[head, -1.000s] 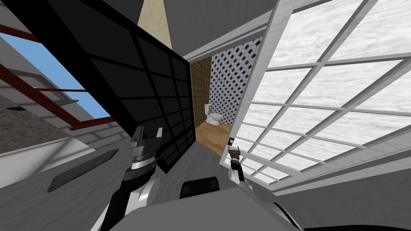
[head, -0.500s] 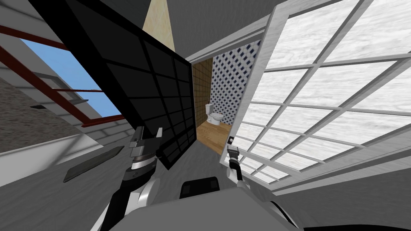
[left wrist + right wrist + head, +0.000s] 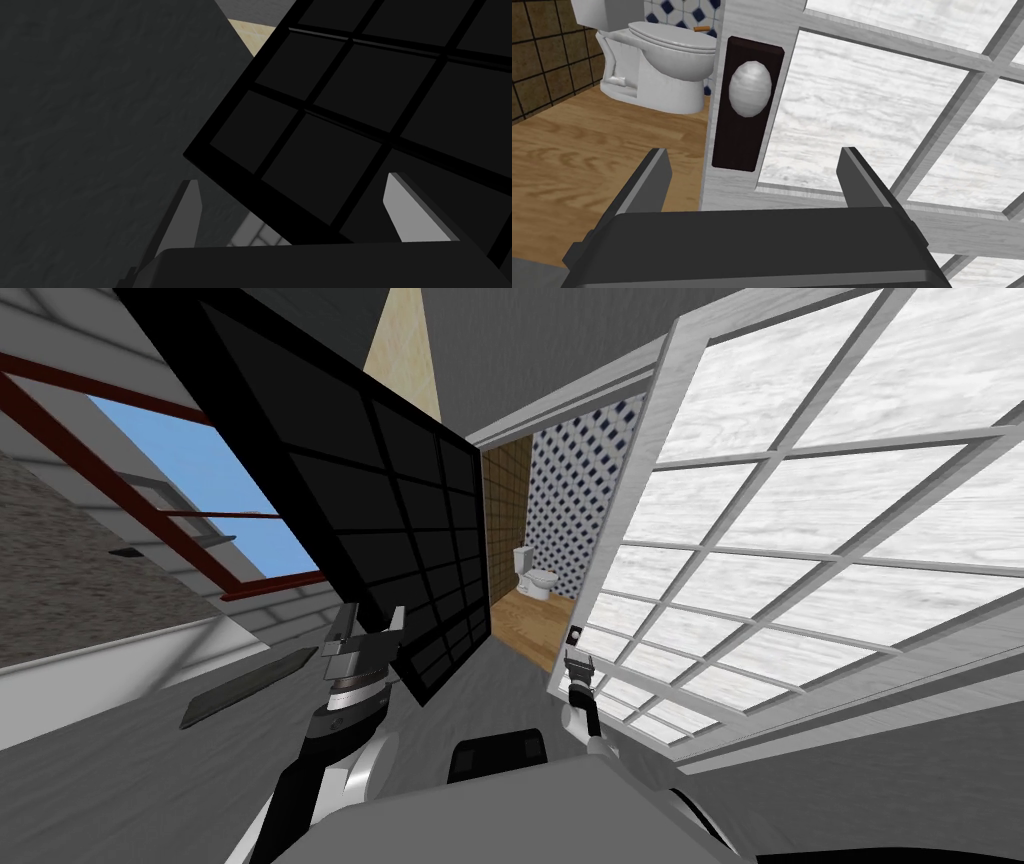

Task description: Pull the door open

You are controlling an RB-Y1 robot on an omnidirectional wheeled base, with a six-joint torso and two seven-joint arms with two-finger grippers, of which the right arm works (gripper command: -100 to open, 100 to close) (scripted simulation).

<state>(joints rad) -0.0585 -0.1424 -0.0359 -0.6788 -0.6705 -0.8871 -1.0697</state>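
Both wide, empty: left claw (image 3: 291, 179), right claw (image 3: 754, 150) | door (image 3: 892, 115) white, paned — pale knob (image 3: 750, 89), dark plate (image 3: 734, 150)

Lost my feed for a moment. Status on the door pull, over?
Right hand open, just short of the knob, not gripping. White door ajar. Left hand open at the black door corner. Nothing blocking the knob.

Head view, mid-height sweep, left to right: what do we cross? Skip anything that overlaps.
red-framed window → black gridded door → toilet → white paned door
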